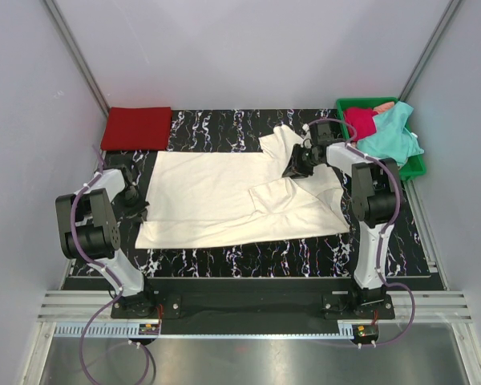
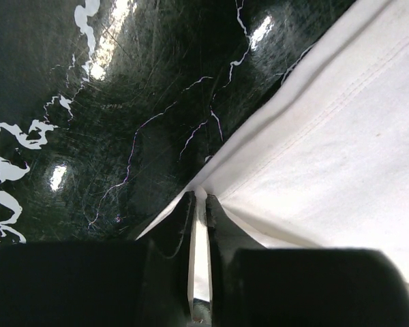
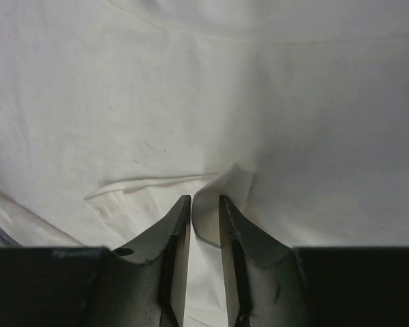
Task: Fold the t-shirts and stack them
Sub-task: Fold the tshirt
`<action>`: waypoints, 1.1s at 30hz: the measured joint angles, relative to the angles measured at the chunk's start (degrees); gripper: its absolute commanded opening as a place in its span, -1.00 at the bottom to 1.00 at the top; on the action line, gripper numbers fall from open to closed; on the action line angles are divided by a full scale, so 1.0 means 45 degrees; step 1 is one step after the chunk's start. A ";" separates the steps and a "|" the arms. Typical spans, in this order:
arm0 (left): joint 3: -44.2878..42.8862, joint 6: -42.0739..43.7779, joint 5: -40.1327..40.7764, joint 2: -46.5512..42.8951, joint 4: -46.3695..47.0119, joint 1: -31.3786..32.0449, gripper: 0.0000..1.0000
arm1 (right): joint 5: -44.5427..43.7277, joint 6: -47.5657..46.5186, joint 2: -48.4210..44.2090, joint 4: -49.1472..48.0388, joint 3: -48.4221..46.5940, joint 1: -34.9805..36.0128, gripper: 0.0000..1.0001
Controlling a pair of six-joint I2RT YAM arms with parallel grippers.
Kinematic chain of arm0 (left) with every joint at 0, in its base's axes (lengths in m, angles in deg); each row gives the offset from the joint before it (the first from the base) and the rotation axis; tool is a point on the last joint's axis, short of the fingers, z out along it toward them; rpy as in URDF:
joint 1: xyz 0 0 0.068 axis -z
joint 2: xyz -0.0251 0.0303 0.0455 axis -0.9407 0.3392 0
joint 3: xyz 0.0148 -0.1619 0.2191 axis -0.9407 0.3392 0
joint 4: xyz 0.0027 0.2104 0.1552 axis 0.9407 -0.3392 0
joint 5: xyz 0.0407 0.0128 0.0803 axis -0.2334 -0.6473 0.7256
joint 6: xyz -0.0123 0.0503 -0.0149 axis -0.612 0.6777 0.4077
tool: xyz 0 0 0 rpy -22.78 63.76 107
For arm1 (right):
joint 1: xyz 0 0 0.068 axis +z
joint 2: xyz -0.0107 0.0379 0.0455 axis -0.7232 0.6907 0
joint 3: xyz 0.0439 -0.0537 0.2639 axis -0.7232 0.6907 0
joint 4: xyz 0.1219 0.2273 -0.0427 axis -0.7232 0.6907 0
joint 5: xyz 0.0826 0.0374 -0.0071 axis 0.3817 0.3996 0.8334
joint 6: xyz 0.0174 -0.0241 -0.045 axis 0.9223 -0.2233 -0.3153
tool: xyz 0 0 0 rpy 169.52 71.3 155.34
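A large cream shirt (image 1: 224,200) is lying spread flat across the middle of a black, white-veined table (image 1: 224,128); its straight bottom edge is facing left and its sleeves are lying at the right end; part of the cloth is folding back over the body near the middle, and the right end is rumpling. A red shirt (image 1: 136,128) is sitting folded in a neat rectangle at the table's far left corner, apart from the cream one.

The left fingers (image 1: 135,207) are clenching on the cream shirt's left edge; in the left wrist view a thin strip of that edge (image 2: 341,136) is running between the two dark fingers (image 2: 180,231), and the cloth there is lifting off the table (image 2: 123,102). The right fingers (image 1: 297,167) are resting on the shirt's far right part; in the right wrist view they (image 3: 174,225) are standing slightly parted over the cream cloth (image 3: 259,88), with a small raised ridge of it at their tips; I cannot tell whether they are pinching it or only touching it.

A green tray (image 1: 353,101) is sitting at the far right corner; it is holding a teal shirt (image 1: 393,132), loosely heaped and spilling over the rim, and a crimson shirt (image 1: 359,122) bunching just beside it on the left.
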State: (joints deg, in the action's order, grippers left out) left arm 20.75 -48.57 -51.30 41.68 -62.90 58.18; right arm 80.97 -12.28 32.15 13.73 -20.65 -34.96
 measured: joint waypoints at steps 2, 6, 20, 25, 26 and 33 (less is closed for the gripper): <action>0.0000 0.0000 0.0000 0.0000 0.0000 0.0000 -1.00 | -0.0136 -0.0083 0.0321 0.0053 -0.0204 0.0005 -0.52; 0.0000 -0.0010 0.0000 -0.0024 -0.0019 0.0000 -1.00 | -0.0389 -0.0238 0.0748 0.0359 -0.0607 0.0005 -0.89; 0.0019 -0.0413 0.0044 -0.0967 -0.0457 0.0005 -1.00 | -0.1248 -0.0112 -0.3143 0.0578 0.1477 0.0024 -1.00; 0.0015 -0.0544 0.0194 -0.1171 -0.0588 0.0005 -1.00 | -0.1443 -0.0112 -0.4872 0.0282 0.2171 0.0029 -1.00; 0.0015 -0.0559 0.0219 -0.1175 -0.0622 0.0005 -1.00 | -0.1515 -0.0112 -0.4940 0.0233 0.2239 0.0029 -1.00; -0.0087 -0.0690 0.0350 -0.1195 -0.0782 0.0005 -1.00 | -0.1953 -0.0112 -0.4983 0.0155 0.3104 -0.0097 -1.00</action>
State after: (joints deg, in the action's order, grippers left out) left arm 20.35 -51.68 -49.72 36.30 -66.42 58.20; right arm 72.18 -12.78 9.73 14.43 -6.68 -35.40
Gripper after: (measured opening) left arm 0.099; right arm 0.011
